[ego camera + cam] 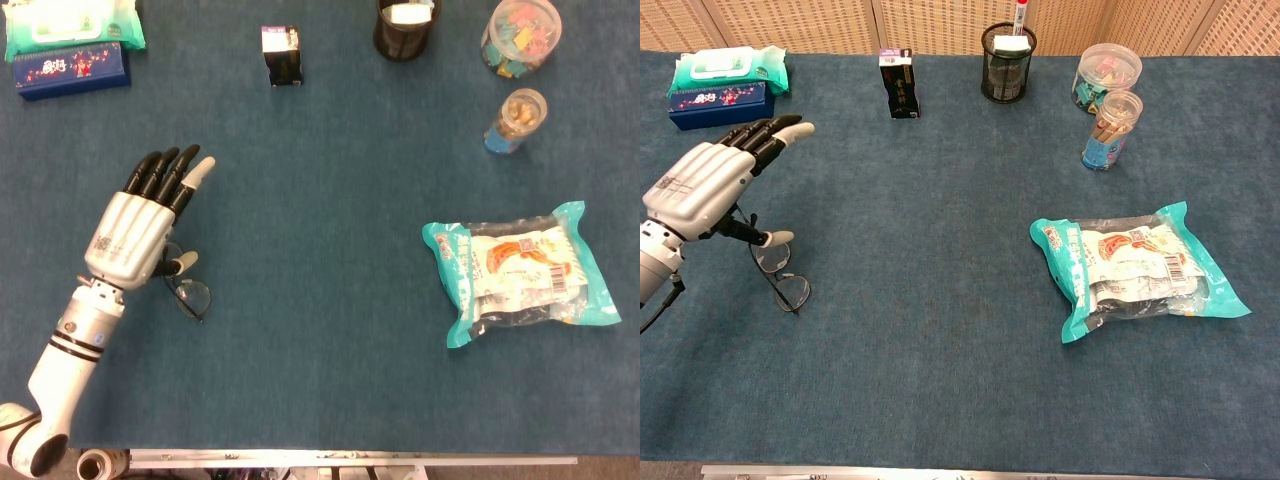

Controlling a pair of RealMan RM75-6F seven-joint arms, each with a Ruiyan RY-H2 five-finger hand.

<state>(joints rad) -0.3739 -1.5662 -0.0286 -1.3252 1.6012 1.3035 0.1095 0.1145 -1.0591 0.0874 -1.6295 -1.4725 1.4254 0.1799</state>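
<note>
Both views are evenly and fairly brightly lit from overhead, with only soft, short shadows, such as the faint one just under the fingers of the left hand. Mild glare sits on the silver back of that hand and, well to the right of the fingers, on the snack bag. Focus is sharp throughout with no motion blur, and edge distortion is slight.

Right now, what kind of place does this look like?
Probably an office or lab test bench: a table under dark blue felt, a black mesh pen holder and a clear tub of coloured binder clips, with a silver robot hand over black-rimmed glasses.
</note>
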